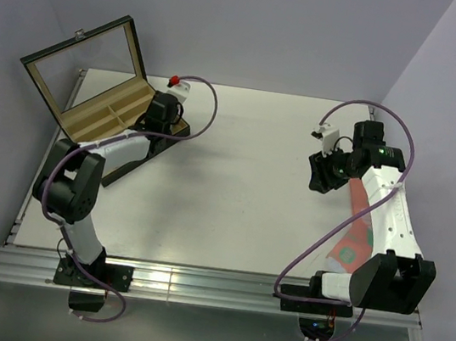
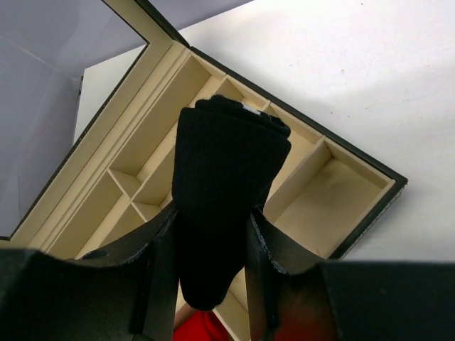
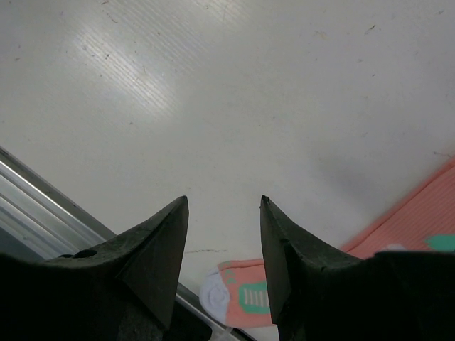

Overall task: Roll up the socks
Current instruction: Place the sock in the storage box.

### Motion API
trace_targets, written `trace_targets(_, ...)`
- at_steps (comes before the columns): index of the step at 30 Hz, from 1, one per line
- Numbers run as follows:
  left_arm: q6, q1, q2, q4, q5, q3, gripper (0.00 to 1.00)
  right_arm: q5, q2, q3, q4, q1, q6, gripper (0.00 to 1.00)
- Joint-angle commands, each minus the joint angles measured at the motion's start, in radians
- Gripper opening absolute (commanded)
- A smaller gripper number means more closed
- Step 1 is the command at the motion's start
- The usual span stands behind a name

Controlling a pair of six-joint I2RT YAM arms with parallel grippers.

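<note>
Holding: left fingers (image 2: 277, 249) clamp black sock (image 2: 224, 185) above box (image 2: 330, 202)
Right fingers (image 3: 153, 249): wide, empty
Risk: roll unravels, catching divider (image 2: 302, 170)

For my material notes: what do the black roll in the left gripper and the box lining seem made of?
Black roll: knitted fabric, matte; no ribs show. Box lining: matte cream, perhaps soft fabric or paper over board; no weave visible.

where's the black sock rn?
Left wrist view: the black sock is clamped in the left gripper, above the open box, far left on the table.
</note>
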State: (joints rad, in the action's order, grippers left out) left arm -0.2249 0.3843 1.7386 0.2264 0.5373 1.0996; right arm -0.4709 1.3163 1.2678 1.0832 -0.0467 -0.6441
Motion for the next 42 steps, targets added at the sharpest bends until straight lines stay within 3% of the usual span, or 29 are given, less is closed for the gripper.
trace_targets(1,-0.013,-0.007,0.009,0.08,-0.014,-0.004,0.0,0.0,-0.037,-0.01,-0.023,-0.008,-0.002,0.52)
trace_targets(19,0.038,-0.007,0.088,0.013,-0.128,-0.035,0.0,-0.003,-0.058,-0.051,-0.028,-0.008,-0.009,0.52)
trace_targets(33,0.062,-0.007,0.18,-0.096,-0.201,0.037,0.0,0.002,-0.069,-0.065,-0.023,-0.01,-0.017,0.52)
trace_targets(42,0.127,-0.059,0.246,-0.344,-0.423,0.184,0.0,0.002,-0.068,-0.064,-0.017,-0.01,-0.02,0.52)
